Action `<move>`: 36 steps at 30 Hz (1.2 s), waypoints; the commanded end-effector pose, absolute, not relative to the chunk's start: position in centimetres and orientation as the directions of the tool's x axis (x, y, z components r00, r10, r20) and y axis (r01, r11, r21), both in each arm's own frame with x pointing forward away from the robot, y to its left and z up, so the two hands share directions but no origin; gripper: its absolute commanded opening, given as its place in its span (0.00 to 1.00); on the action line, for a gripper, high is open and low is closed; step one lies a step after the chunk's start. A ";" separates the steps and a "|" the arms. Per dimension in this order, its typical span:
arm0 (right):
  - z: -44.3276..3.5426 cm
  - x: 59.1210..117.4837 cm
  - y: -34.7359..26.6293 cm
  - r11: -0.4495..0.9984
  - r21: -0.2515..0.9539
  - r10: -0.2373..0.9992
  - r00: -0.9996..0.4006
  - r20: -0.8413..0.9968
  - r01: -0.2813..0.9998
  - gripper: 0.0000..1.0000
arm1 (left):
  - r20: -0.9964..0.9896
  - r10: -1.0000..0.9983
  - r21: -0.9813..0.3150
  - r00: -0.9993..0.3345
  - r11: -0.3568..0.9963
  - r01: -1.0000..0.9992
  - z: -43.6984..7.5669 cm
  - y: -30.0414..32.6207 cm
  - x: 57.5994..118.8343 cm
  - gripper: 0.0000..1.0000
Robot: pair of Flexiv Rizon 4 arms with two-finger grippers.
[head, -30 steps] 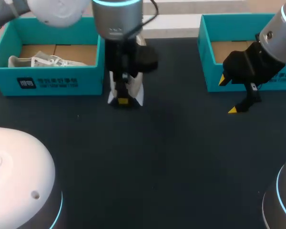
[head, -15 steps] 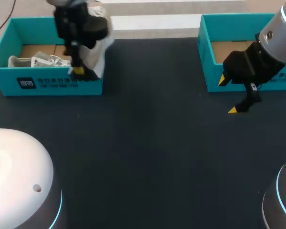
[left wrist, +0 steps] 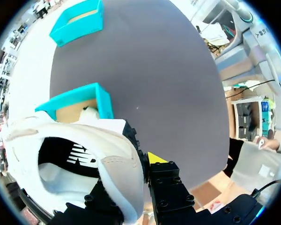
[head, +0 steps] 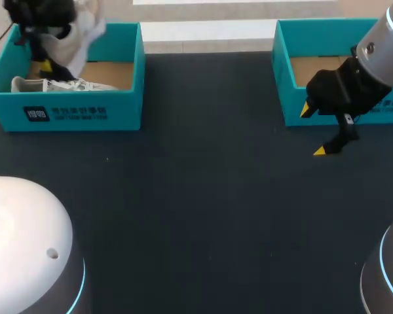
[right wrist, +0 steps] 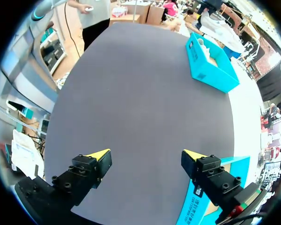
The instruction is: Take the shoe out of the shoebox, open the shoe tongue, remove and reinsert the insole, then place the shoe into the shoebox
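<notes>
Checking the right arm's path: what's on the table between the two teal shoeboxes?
Nothing; the head view shows bare dark table between the left shoebox and the right shoebox.

White shoe (head: 85, 29) hangs tilted above the teal shoebox (head: 85, 112) holding a second shoe (head: 59, 85).

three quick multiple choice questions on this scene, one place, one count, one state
1. Where is the shoe held by the left claw? A. above the left shoebox B. mid-table C. on the floor
2. How many teal shoeboxes? A. one B. two C. three
3. The right claw is: A. shut on an insole B. open, empty C. shut on a shoe
Answers: 1 A, it hangs over that box; 2 B, the left shoebox and the right shoebox; 3 B, its yellow tips stand apart, nothing between.
</notes>
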State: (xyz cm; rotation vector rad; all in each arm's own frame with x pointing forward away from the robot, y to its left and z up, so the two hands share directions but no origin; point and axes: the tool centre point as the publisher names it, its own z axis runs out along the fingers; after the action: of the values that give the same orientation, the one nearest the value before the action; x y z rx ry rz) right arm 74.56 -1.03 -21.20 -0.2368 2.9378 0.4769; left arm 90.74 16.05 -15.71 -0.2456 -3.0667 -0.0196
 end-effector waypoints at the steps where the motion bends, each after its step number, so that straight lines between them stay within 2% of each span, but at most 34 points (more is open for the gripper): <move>1: -21.3 74.6 -0.9 0.938 0.298 -0.131 -0.976 -0.177 -0.180 1.00 | 0.061 0.140 0.008 -0.988 0.990 0.141 -16.2 20.1 92.7 0.00; 8: -21.3 74.6 -0.9 0.938 0.298 -0.131 -0.976 -0.177 -0.180 1.00 | 0.058 0.059 0.032 -0.997 0.998 0.061 -16.7 24.0 95.3 0.00; 17: -21.3 74.6 -0.9 0.938 0.298 -0.131 -0.976 -0.177 -0.180 1.00 | 0.047 0.084 0.051 -0.995 0.995 0.087 -15.9 27.4 97.6 0.00; 24: -21.3 74.6 -0.9 0.938 0.298 -0.131 -0.976 -0.177 -0.180 1.00 | 0.052 0.077 0.054 -0.996 0.995 0.079 -15.5 28.5 100.0 0.00; 36: -21.3 74.6 -0.9 0.938 0.298 -0.131 -0.976 -0.177 -0.180 1.00 | 0.052 0.077 0.054 -0.996 0.995 0.079 -15.5 28.5 100.0 0.00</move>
State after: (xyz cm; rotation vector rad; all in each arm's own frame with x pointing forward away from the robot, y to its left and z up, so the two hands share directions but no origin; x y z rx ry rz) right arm 74.55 -1.03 -21.20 -0.2369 2.9378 0.4769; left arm 99.95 28.46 -15.71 -0.1191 -3.0894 -0.0861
